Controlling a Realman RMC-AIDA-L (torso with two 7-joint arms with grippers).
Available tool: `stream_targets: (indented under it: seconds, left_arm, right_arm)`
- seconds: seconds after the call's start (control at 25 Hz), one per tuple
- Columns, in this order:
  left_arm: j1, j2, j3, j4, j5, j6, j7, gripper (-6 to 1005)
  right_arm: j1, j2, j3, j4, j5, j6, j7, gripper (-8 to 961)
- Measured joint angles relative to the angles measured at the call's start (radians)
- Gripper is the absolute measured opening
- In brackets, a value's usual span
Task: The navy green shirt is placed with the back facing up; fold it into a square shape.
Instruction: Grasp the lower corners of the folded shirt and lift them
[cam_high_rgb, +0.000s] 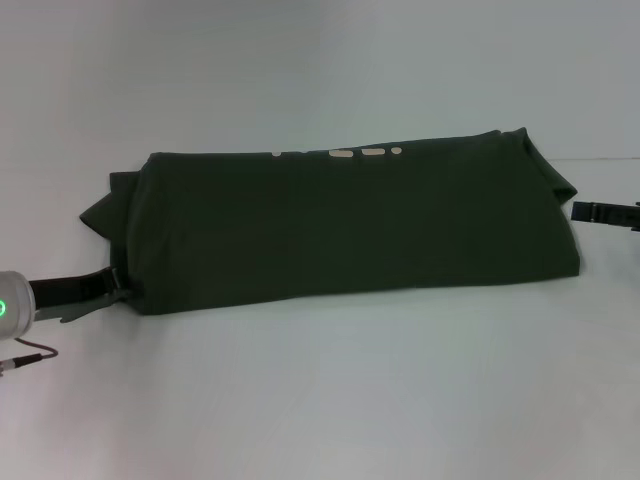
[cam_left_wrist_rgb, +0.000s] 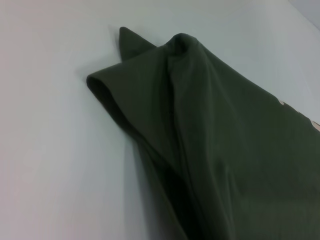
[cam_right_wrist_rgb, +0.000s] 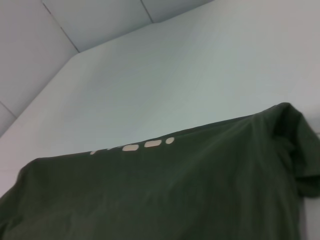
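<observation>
The navy green shirt lies across the white table as a long band folded lengthwise, with a sleeve sticking out at each end. Bits of cream lettering peek out along its far edge. My left gripper sits low at the shirt's near-left corner, touching or almost touching the cloth. My right gripper is just off the shirt's right end, apart from it. The left wrist view shows the left sleeve and the folded layers of the shirt. The right wrist view shows the shirt with its lettering.
Bare white tabletop lies in front of the shirt and behind it. A thin cable trails from my left arm at the left edge. Panel walls rise beyond the table.
</observation>
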Motion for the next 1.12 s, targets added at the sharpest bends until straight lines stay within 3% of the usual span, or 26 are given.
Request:
stream_targets:
  seconds: [0.2,0.72,0.96,1.12]
  left_arm:
    - [-0.002,0.001,0.000,0.002,0.000,0.000,0.002,6]
    - [-0.004,0.000,0.014,0.001,0.000,0.002,0.000,6]
    - [-0.005,-0.002,0.014,-0.001,0.000,0.004,-0.001,6]
    - [-0.004,-0.003,0.014,-0.002,0.000,0.006,0.000,6]
  right_arm:
    - [0.021,0.000,-0.006,-0.006,-0.017,-0.014,0.046,870]
    - [0.137,-0.037,-0.019,-0.014,-0.345,-0.004,0.364,870]
    - [0.156,-0.025,-0.072,0.014,-0.412,0.081,0.391,871]
    - [0.165,-0.002,-0.096,0.035,-0.414,0.144,0.381,871]
